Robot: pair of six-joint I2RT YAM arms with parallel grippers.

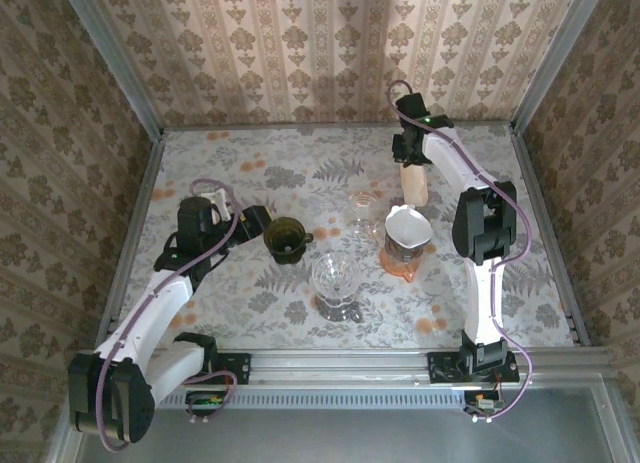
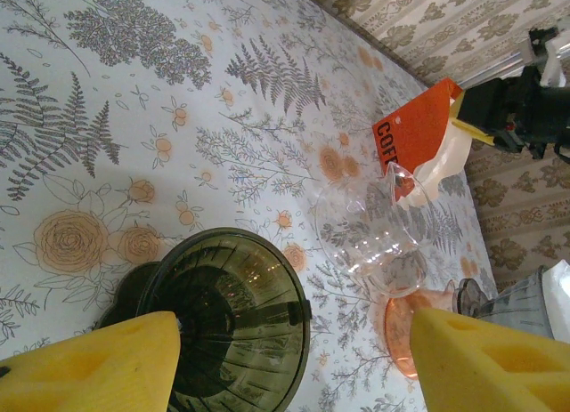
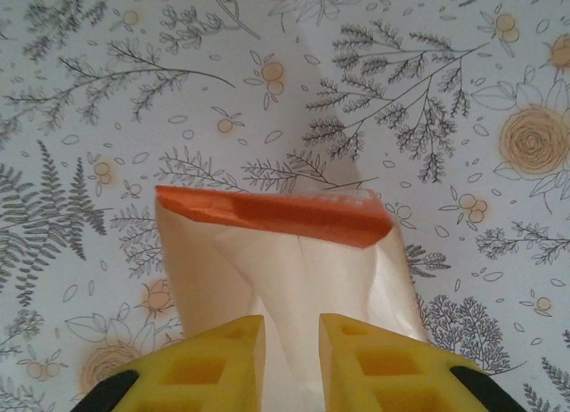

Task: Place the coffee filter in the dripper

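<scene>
Glass vessel (image 1: 337, 283) stands beside the dripper (image 1: 285, 237) — far-left table (image 1: 220, 158) open.

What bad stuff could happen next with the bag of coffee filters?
The right tool is about to pinch the soft filter bag by one end, so it might slip out. A clear glass cup stands between the bag and the dark dripper in front of the open left tool; carrying the bag across could knock it over.
</scene>
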